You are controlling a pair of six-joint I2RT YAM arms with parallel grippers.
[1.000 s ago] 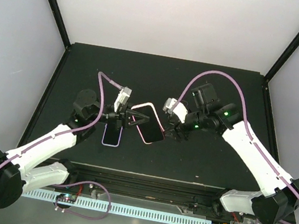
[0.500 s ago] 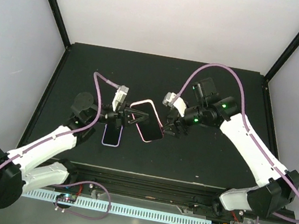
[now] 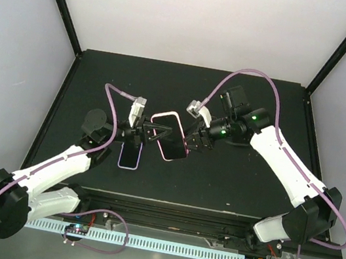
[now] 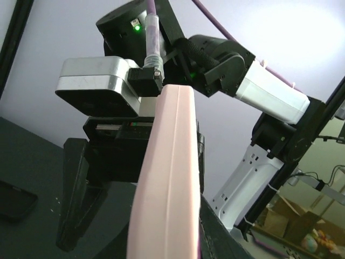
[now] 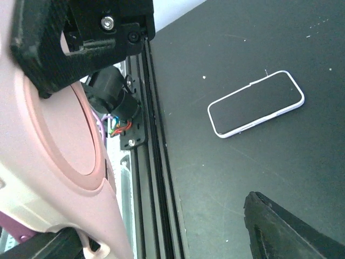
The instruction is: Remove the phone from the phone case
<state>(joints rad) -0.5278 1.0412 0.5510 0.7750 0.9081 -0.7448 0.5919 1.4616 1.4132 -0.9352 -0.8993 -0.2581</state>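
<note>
My left gripper (image 3: 153,134) is shut on the left edge of the salmon-pink phone case (image 3: 170,136) and holds it tilted above the table. The case's face toward the top camera looks dark inside its pink rim. In the left wrist view its pink edge (image 4: 168,178) rises from the bottom centre. My right gripper (image 3: 192,142) is open right beside the case's right edge. In the right wrist view the case back (image 5: 51,145), with its circular ring, fills the left side. One dark finger (image 5: 291,229) shows at bottom right. A black phone (image 3: 129,155) with a pale rim lies flat on the table, also in the right wrist view (image 5: 256,105).
The black table (image 3: 231,179) has a raised rail (image 3: 166,208) along its near edge. White walls and black frame posts (image 3: 60,1) close in the back and sides. A purple cable (image 3: 112,103) loops over each arm.
My right gripper has moved left up to the case's right edge. My left gripper has shifted the case slightly up and to the left. The phone on the table has not moved.
</note>
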